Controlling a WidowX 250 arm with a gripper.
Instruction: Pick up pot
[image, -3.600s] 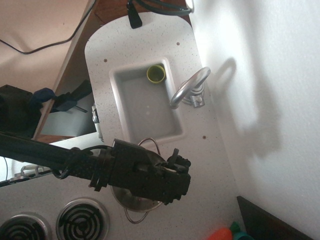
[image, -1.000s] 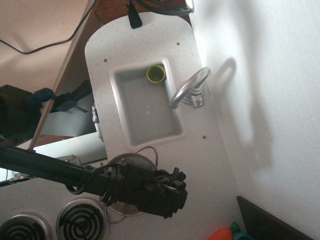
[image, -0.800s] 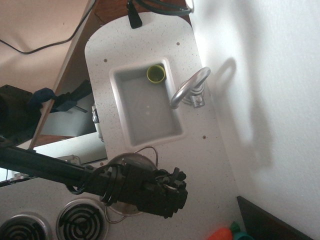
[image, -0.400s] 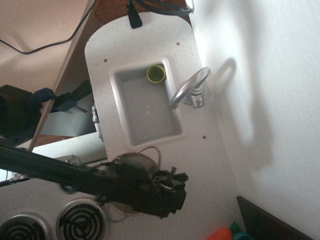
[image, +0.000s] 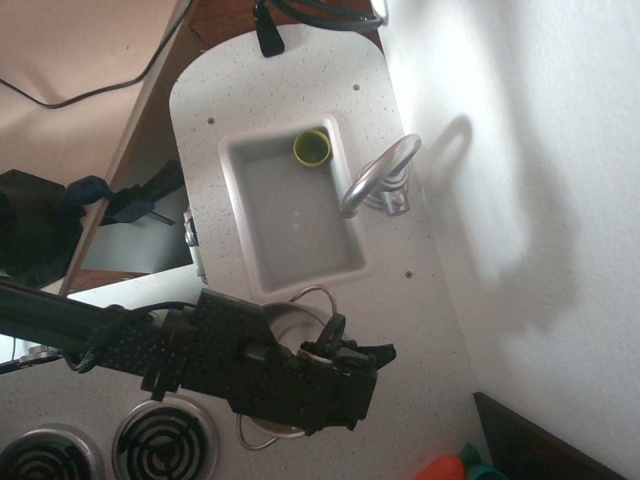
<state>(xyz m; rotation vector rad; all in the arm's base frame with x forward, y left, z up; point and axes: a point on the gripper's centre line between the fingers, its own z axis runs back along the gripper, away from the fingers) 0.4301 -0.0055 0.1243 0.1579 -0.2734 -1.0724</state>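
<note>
The shiny silver pot (image: 288, 318) sits at the near end of the white counter, just below the sink. It is mostly hidden under my black arm. One wire loop handle (image: 314, 293) sticks out toward the sink and the other (image: 254, 441) toward the stove. My gripper (image: 345, 345) is over the pot's right rim, and its jaws appear closed on that rim. The contact itself is dark and hard to see.
The sink (image: 232, 150) holds a small yellow-green cup (image: 312, 147) in its far corner. A curved silver faucet (image: 378, 172) stands to its right. Two coil burners (image: 165, 440) lie at the lower left. An orange and green object (image: 450, 468) lies at the bottom. The white wall is on the right.
My arm has risen and looks larger in the frame. The gripper moved slightly right, and the pot with its handles shifted right with it.
</note>
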